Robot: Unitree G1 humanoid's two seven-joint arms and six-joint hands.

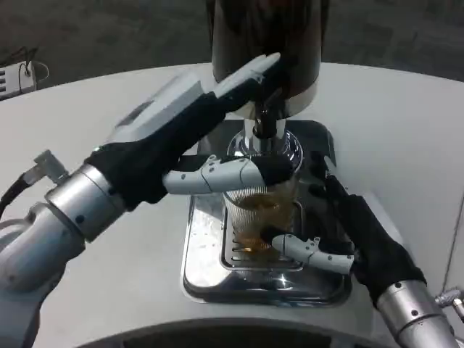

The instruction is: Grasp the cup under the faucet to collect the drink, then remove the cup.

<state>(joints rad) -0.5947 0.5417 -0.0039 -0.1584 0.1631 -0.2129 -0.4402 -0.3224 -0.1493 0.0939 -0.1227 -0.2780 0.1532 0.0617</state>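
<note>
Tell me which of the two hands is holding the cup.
Neither yet: the right hand's fingers are open beside the ribbed clear cup on the drip tray. The left hand reaches higher, at the faucet above the cup.

You see a clear ribbed cup [259, 214] holding amber drink, standing on a shiny silver drip tray [199, 264] with a slotted grate. The dispenser [264, 32] above is dark brown with a chrome faucet [265, 141]. The table [406, 130] is white.

Left robot hand [190, 138] reaches forward, fingers extended — right robot hand [330, 232] is open beside the cup.
</note>
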